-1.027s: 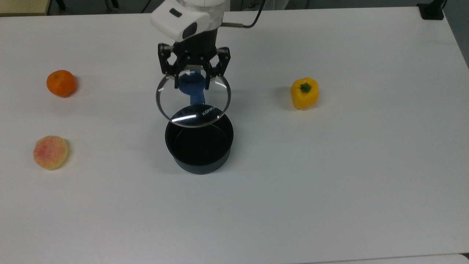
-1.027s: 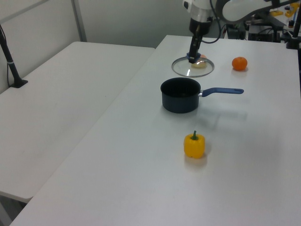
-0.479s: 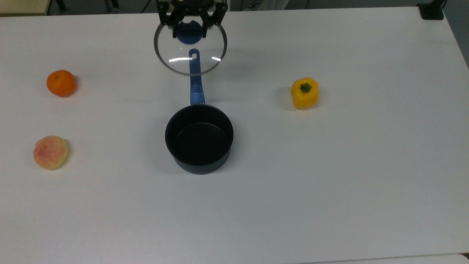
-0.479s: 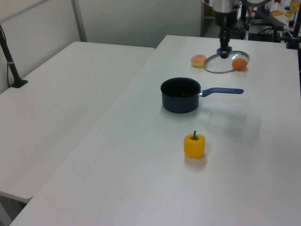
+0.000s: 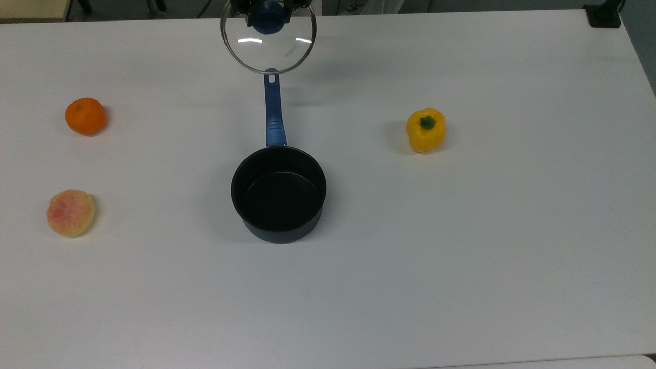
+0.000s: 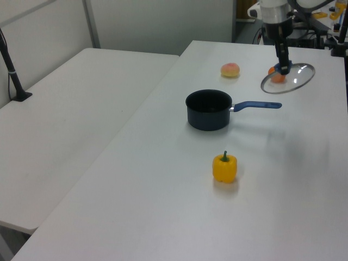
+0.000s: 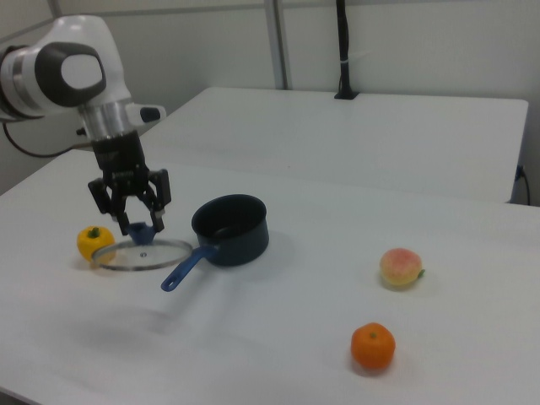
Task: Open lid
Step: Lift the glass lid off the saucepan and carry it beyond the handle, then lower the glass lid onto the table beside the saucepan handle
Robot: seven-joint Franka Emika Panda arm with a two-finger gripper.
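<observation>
White tables (image 6: 81, 109); pale walls (image 7: 405, 42)

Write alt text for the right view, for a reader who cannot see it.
A white robot arm's gripper holds a clear glass lid by its blue knob above a white table, beside an open dark saucepan. A yellow pepper, a peach and an orange lie around.

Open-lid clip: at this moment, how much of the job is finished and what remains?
Done: the saucepan stands uncovered, its dark inside showing. In hand: the gripper is shut on the lid by its blue knob, holding it in the air beyond the end of the blue handle; a shadow on the table lies apart from it. Left: probably setting the lid down and letting go.
</observation>
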